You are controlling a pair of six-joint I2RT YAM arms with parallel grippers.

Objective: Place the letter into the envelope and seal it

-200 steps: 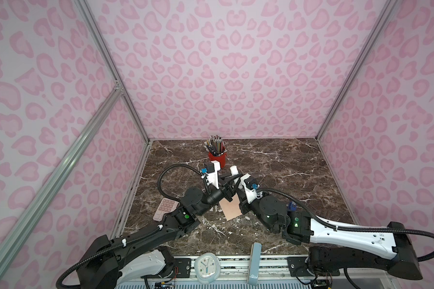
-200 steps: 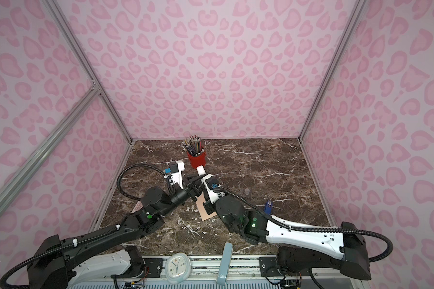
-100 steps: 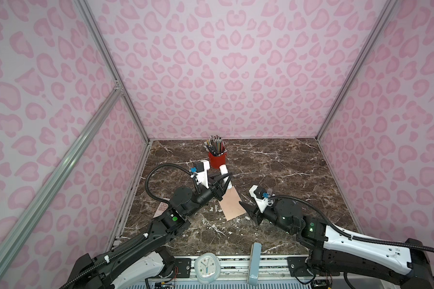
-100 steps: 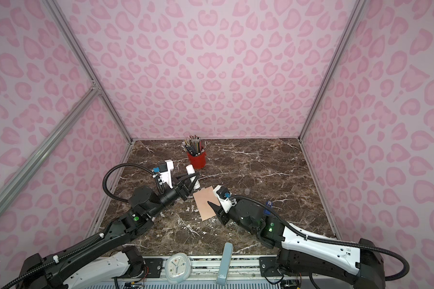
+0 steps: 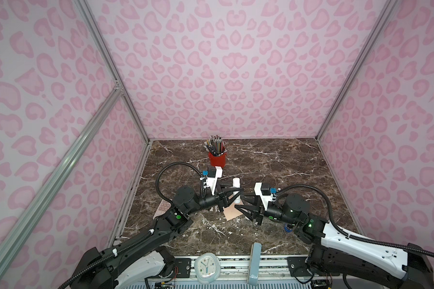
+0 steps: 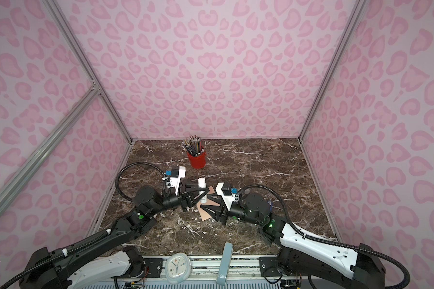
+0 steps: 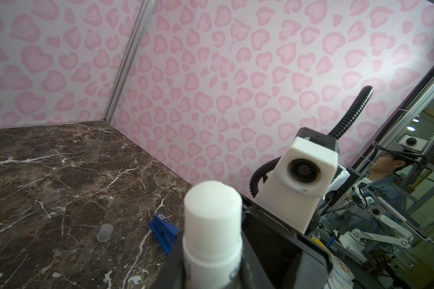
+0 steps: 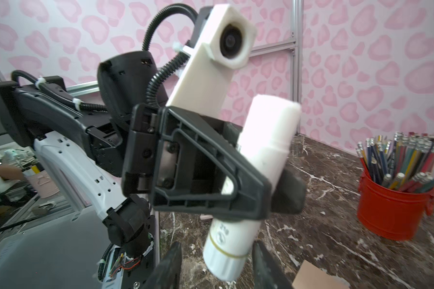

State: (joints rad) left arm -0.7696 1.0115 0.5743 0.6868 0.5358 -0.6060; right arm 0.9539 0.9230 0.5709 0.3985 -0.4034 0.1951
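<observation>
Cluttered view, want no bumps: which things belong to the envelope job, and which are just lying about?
Job: envelope, glue stick in left gripper, its loose cap.
Lying about: pencil bucket, pink calculator, small blue object, clock.

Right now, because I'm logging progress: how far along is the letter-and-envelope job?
Done: no loose letter shows, so it may already be inside the envelope, lying on the table; I cannot confirm. The cap lies off. In hand: the left gripper clamps the glue stick near the envelope; the right gripper stands open about its base. Left: gluing the envelope and sealing it.
</observation>
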